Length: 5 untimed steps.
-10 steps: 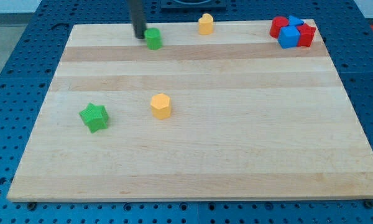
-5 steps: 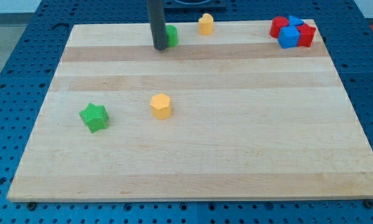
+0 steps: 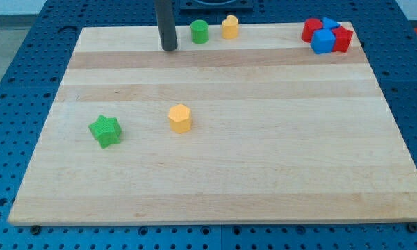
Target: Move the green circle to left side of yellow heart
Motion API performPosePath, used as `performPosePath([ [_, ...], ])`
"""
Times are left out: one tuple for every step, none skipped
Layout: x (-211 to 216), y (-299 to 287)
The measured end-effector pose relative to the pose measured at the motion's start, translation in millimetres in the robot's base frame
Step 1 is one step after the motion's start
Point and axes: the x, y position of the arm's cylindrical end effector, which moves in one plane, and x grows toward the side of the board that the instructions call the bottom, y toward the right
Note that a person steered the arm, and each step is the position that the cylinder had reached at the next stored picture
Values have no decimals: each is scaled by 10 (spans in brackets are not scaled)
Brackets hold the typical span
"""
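Eight small blocks sit on the pale wooden worktop (image 3: pixel 264 160): one green circle (image 3: pixel 199 31), one green star (image 3: pixel 105 130), one yellow heart (image 3: pixel 229 26), one yellow hexagon (image 3: pixel 180 118), and a red-and-blue cluster (image 3: pixel 326 35) at upper right. A blue pegboard surrounds it. My tip (image 3: pixel 169 48) stands near the circle's left, apart; no fingers exist. The circle sits just left of the heart.

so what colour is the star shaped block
Green: the star block, at the left in the camera view.

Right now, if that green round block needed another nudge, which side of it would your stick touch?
I cannot grip, only push. The green circle sits just left of the yellow heart, so I'd press its round left wall, where my tip stands apart.
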Motion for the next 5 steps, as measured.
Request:
performPosePath([
  [-230,-16],
  [-246,169],
  [-246,312],
  [-248,512],
  [-251,636],
])
